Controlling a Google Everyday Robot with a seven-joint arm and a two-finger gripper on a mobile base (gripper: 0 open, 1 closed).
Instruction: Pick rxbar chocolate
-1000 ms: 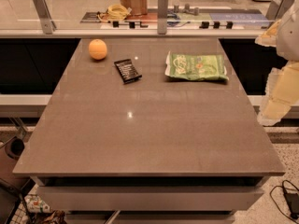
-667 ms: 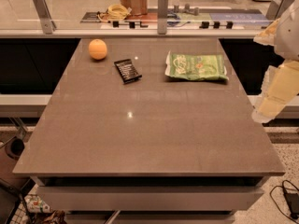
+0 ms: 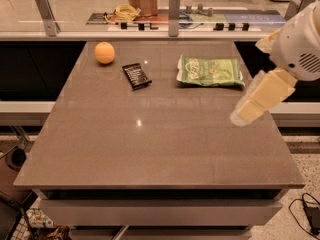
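Observation:
The rxbar chocolate (image 3: 136, 76), a small flat black wrapper bar with white lettering lines, lies on the grey-brown table (image 3: 150, 149) toward the back left. An orange fruit (image 3: 104, 53) sits just left and behind it. My gripper (image 3: 243, 115) comes in from the right edge on a white and cream arm, hanging over the table's right side, well to the right of the bar and in front of the snack bag.
A green-and-white snack bag (image 3: 210, 72) lies at the back right of the table. Behind the table runs a counter with a glass panel, posts (image 3: 174, 6), a basket and cables. A cable lies on the floor at the lower right.
The arm has moved left and inward from the right edge, so the gripper now hangs over the table's right side. The bar, fruit and bag have not moved.

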